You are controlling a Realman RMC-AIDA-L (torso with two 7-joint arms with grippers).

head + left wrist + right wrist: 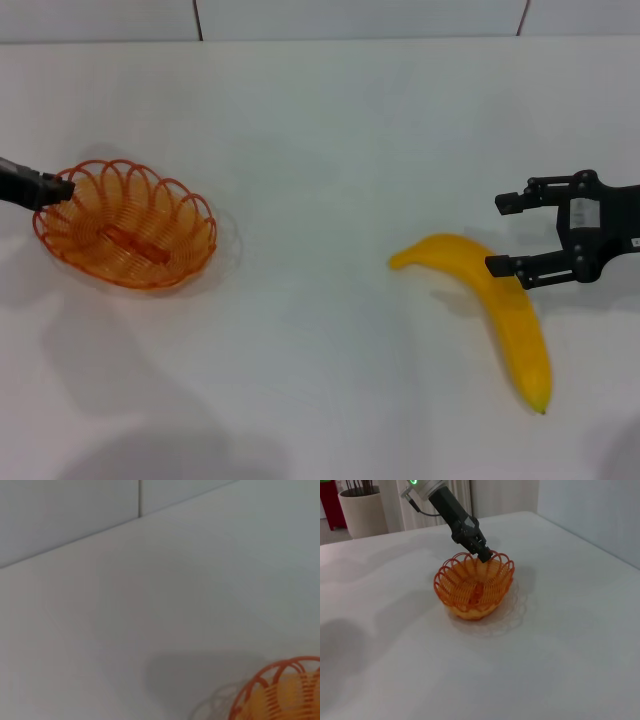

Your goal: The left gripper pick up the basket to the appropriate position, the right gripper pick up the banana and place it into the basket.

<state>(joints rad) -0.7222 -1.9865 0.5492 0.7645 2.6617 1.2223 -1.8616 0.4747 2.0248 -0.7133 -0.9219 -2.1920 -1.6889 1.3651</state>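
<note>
Banana [500, 305]: lies flat on the table [320, 120], free, stem toward the basket | right gripper [510, 235]: fingers spread wide, empty, one finger over the banana's middle, set to straddle it | left gripper [482, 554]: at the rim of the basket [128, 225], apparently pinching a loop for lifting; basket on the table's left side.

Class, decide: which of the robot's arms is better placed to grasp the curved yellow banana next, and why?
Right. The right gripper hangs open beside the curved yellow banana, one finger over it. The left gripper is far off, at the rim of the orange wire basket.
</note>
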